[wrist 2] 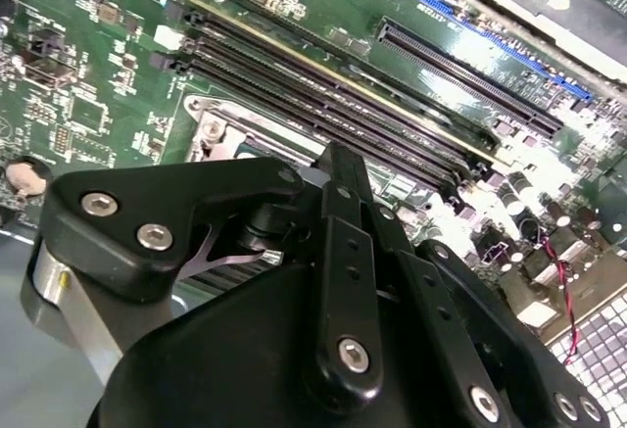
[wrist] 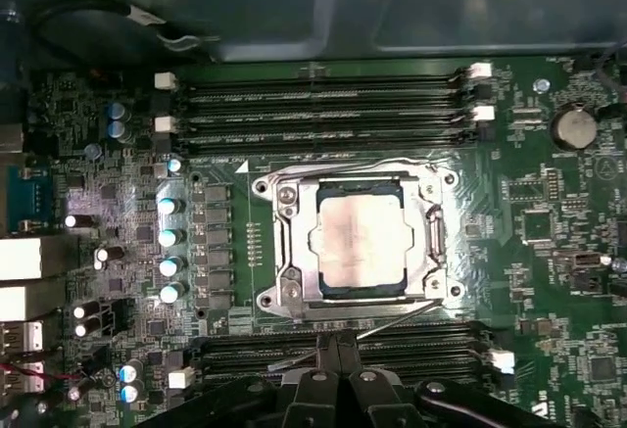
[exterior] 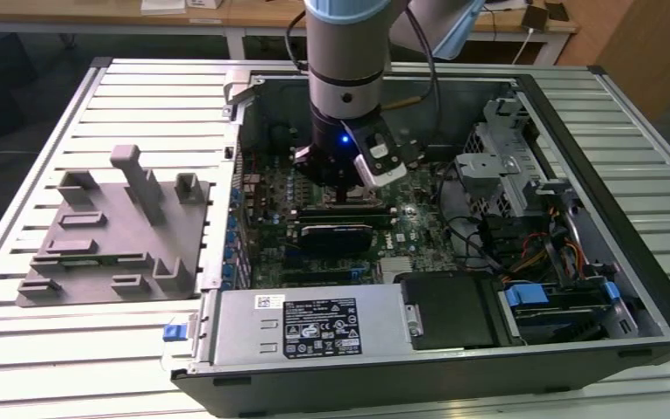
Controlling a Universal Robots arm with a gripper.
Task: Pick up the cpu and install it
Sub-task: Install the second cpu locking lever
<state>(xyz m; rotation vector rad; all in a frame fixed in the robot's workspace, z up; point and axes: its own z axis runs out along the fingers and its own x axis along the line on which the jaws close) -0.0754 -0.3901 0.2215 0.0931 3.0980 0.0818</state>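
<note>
So the cpu (wrist: 359, 241) is already sitting in the motherboard socket (wrist: 284, 252), pale silvery top facing up, square inside the metal frame, with the memory slots (wrist: 323, 110) running along one side and more slots on the other. In the first wrist view the end effector (wrist: 338, 355) sits just beside the socket frame's edge, over the nearer slots, and its two black fingers (wrist: 325, 359) look pressed together with nothing between them, so I'd call it closed and empty. The chip is square, so no real long axis to line up; what matters is that it lies just off from the fingertips, toward the socket's middle. In the exterior view the arm (exterior: 347, 78) hangs straight down into the open computer case (exterior: 614, 288) on the tabletop (exterior: 32, 157), right above the motherboard (exterior: 276, 253).
</note>
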